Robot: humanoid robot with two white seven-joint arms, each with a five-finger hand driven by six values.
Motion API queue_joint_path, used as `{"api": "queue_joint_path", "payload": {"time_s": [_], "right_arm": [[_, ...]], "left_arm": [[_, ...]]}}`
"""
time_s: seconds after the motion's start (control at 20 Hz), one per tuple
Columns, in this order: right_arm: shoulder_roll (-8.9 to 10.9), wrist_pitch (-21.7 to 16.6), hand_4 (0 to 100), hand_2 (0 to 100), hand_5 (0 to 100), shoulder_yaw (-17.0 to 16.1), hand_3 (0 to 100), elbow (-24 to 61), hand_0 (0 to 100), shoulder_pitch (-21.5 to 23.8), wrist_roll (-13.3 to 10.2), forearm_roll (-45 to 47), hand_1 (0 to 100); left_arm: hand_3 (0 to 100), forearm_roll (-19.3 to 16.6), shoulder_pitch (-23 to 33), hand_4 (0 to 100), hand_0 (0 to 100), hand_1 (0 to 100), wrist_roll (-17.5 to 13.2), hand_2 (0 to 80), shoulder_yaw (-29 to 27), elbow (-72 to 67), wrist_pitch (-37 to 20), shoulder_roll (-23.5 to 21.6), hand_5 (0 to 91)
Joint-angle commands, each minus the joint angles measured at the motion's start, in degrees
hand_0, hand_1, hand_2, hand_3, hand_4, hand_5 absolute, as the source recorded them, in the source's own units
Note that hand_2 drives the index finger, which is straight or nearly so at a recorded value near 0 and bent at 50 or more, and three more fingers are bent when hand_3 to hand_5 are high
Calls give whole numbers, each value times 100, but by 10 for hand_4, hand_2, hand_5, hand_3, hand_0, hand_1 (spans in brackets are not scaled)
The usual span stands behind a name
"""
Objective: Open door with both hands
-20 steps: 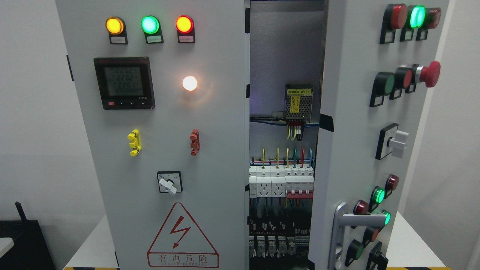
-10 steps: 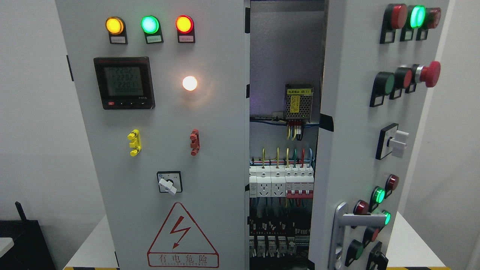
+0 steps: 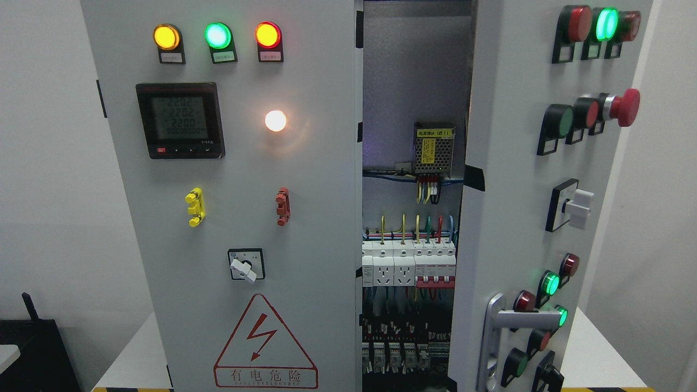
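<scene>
Head view: grey metal cabinet right door (image 3: 517, 190) at right, swung partly open, front face angled toward the right. Silver lever handle (image 3: 498, 332) near its lower edge. Left grey metal door (image 3: 234, 218) shut, flat to camera. Gap between the two shows wiring and white breaker row (image 3: 408, 267), plus one yellow-labelled mesh power supply (image 3: 434, 148).

Left door count: three round lamps on top (amber, green, red), one black digital meter (image 3: 180, 120), one lit white lamp (image 3: 275, 121), one yellow clip, one red clip, one rotary switch, one red lightning warning triangle (image 3: 265, 343).

Right door: one red mushroom stop button (image 3: 625, 107), one white rotary switch.

No robot hands in frame; finger state cannot be told.
</scene>
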State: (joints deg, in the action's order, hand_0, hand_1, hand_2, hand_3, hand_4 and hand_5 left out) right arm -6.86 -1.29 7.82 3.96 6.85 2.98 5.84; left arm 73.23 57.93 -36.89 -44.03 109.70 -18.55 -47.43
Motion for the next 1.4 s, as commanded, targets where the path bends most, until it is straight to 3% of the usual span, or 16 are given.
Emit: {"api": "queue_joint_path", "payload": {"time_s": [0.0, 0.85, 1.2, 1.35], "right_arm": [[0, -3, 0, 0, 0, 0, 0, 0, 107, 0, 1, -4, 0], [0, -3, 0, 0, 0, 0, 0, 0, 107, 0, 1, 5, 0], [0, -3, 0, 0, 0, 0, 0, 0, 107, 0, 1, 5, 0], [0, -3, 0, 0, 0, 0, 0, 0, 107, 0, 1, 5, 0]], "left_arm": [[0, 543, -62, 30, 0, 0, -37, 0, -563, -98, 9, -1206, 0], [0, 701, -352, 30, 0, 0, -63, 0, -432, -107, 35, -1857, 0], [0, 684, -1845, 30, 0, 0, -63, 0, 921, -265, 88, -2182, 0], [0, 640, -2573, 31, 0, 0, -63, 0, 1579, -362, 482, -2279, 0]]}}
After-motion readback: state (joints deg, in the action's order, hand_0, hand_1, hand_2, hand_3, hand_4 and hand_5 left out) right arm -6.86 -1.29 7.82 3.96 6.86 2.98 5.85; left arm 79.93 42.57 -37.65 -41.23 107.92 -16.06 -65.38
